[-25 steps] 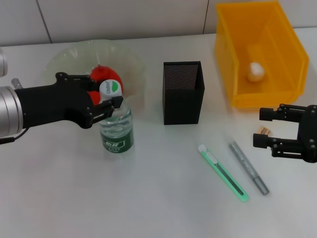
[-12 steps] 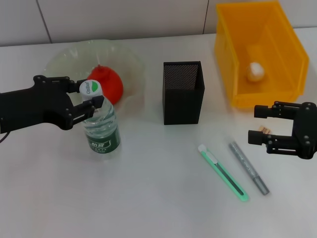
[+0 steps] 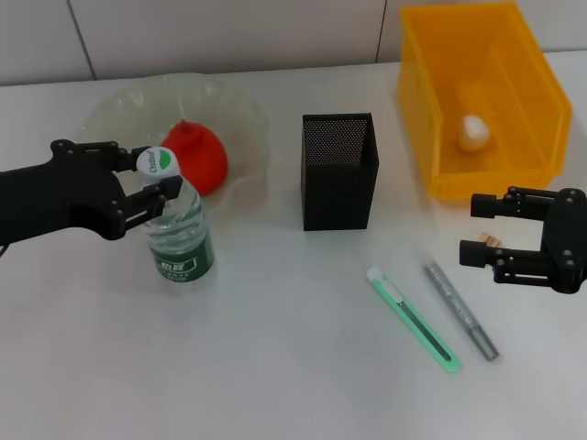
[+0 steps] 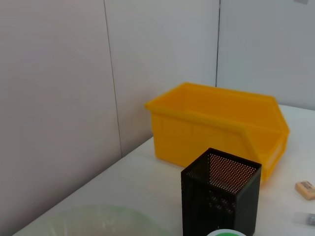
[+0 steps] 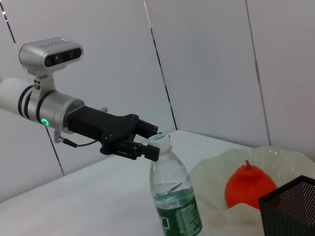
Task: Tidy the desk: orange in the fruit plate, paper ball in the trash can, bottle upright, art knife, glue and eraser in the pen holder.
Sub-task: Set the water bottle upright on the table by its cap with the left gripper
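Upright on the white tabletop point(image 3: 275, 367), at the left, the bottle point(image 3: 179, 234) is seen with its white cap flanked by the fingers of the left hand point(image 3: 151, 183); whether the fingers press on the cap or neck cannot be told. In the right wrist view the same hand point(image 5: 147, 142) is seen level with the cap of the bottle point(image 5: 174, 196).

Just behind the bottle, the orange point(image 3: 194, 156) lies in the pale green fruit plate point(image 3: 119, 105). At the middle of the tabletop the black mesh pen holder point(image 3: 339, 170) is set, and far right the yellow trash can point(image 3: 481, 92) holds the paper ball point(image 3: 472, 133). Near the holder, toward the front, the green art knife point(image 3: 413, 319) and the grey glue stick point(image 3: 460, 310) lie side by side, apart from each other. The eraser point(image 3: 489, 241) is seen just beside the fingers of the right hand point(image 3: 481, 240), which is held wide open high at the right edge.

Behind the tabletop a pale panelled wall point(image 4: 59, 98) is seen. Bare surface is left along the near edge and between the bottle and the holder.
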Robot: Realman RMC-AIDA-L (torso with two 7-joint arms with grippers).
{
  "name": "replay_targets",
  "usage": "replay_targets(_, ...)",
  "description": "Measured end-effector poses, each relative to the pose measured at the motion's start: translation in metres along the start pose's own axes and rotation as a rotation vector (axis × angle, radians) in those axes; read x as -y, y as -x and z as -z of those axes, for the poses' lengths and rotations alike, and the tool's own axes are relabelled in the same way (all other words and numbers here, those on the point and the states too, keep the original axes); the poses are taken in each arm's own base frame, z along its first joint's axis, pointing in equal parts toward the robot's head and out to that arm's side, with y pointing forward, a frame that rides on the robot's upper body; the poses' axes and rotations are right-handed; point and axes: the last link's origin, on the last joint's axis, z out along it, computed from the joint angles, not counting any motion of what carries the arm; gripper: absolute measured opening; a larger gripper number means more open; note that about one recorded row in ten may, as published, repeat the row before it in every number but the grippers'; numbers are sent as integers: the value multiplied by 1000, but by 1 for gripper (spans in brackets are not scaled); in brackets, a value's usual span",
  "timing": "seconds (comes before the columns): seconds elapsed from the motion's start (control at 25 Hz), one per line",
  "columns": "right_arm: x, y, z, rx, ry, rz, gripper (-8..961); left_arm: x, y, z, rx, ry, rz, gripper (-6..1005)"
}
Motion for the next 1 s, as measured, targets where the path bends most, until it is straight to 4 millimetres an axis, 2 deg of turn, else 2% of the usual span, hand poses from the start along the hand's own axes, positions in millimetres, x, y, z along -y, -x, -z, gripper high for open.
replay_targets(0.36,0,0,0,0,0,-2,709,8,8,3,-9,-23,13,452)
replay_targets(1.0,0,1,-1,1,3,1,709,6,7,5,-19,-13,10,455)
